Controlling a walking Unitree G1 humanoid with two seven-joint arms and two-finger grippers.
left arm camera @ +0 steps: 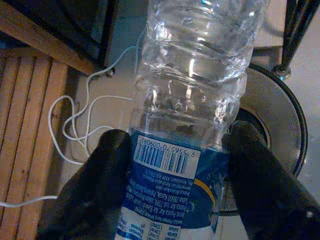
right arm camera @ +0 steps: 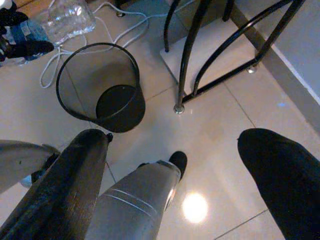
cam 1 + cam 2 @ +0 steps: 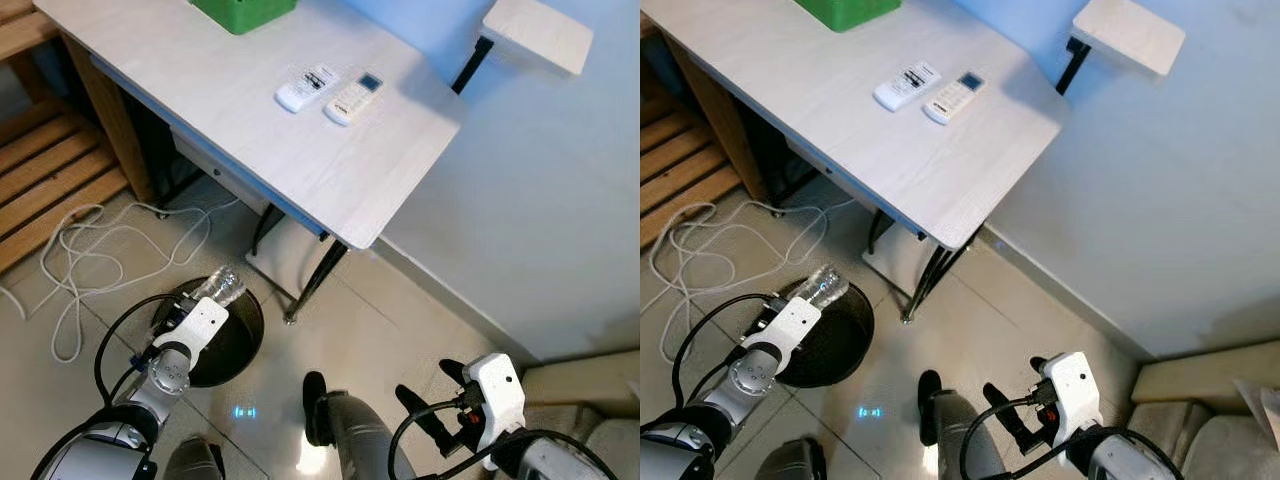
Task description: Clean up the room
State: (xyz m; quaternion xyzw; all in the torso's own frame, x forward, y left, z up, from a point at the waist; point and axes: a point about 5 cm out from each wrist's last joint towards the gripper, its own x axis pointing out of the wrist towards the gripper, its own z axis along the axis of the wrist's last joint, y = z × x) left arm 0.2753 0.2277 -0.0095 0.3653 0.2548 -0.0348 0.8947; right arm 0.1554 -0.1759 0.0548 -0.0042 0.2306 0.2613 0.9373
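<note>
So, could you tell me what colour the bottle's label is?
Blue, on the bottle; clearest in the left wrist view.

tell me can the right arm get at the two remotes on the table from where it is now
Probably not as things stand. The right gripper hangs a little above table height, open and empty, while the remotes lie on the table, well ahead of it; the robot would likely need to step closer.

Both arms are silver metal with rounded joint housings, each ending in a white, boxy wrist block. Black cables loop loosely beside each forearm and run up to the wrist blocks. The left tool [image 1: 175,165] has two broad, matte black fingers [image 1: 100,190]; the right tool [image 2: 180,170] has the same long black fingers [image 2: 280,175]. A grey-silver leg ends in a black foot.
</note>
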